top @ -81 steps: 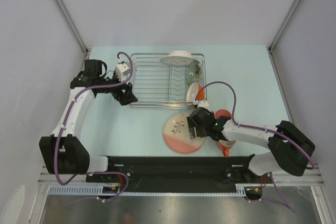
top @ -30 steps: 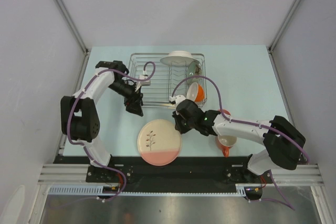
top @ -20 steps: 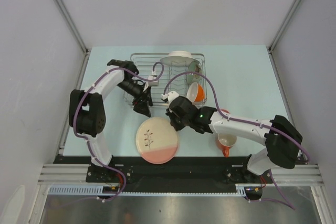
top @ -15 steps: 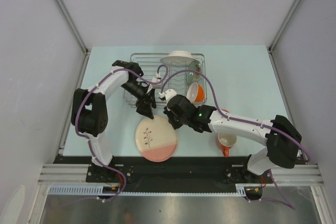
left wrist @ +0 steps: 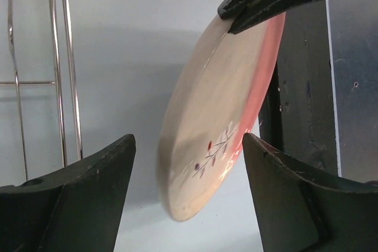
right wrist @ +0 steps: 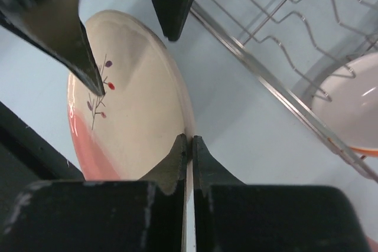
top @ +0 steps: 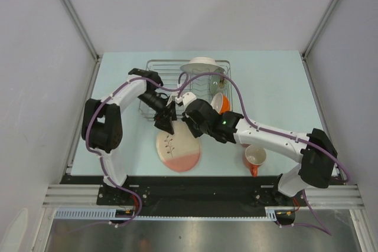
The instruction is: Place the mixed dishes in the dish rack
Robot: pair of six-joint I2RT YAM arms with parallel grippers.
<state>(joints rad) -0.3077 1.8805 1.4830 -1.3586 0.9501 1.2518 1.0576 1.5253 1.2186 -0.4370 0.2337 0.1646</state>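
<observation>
Tipping the cream plate up on edge now, after lifting it off the table and carrying it from the right side toward the middle. Pinching its upper rim between the right fingers, pressed tight on the thin edge, just in front of the rack. Swinging the left fingers round from the rack's left side to meet it, keeping them spread wide and straddling the tilted plate without touching it. Shaping up, by the look of the pose, as a handover or a two-handed steadying before standing the plate among the prongs. No telling about contact between the plate's lower edge and the table.

Already sitting in the rack: a white plate at the far end and an orange bowl by the right side. Waiting on the table, well apart from the cream plate and just beside the right arm: an orange mug.

Crowding the way: both sets of fingers meeting at the rack's near wire, with a purple cable looping above the open slots. Probably calling for a careful lift over that wire, avoiding the bowl.
</observation>
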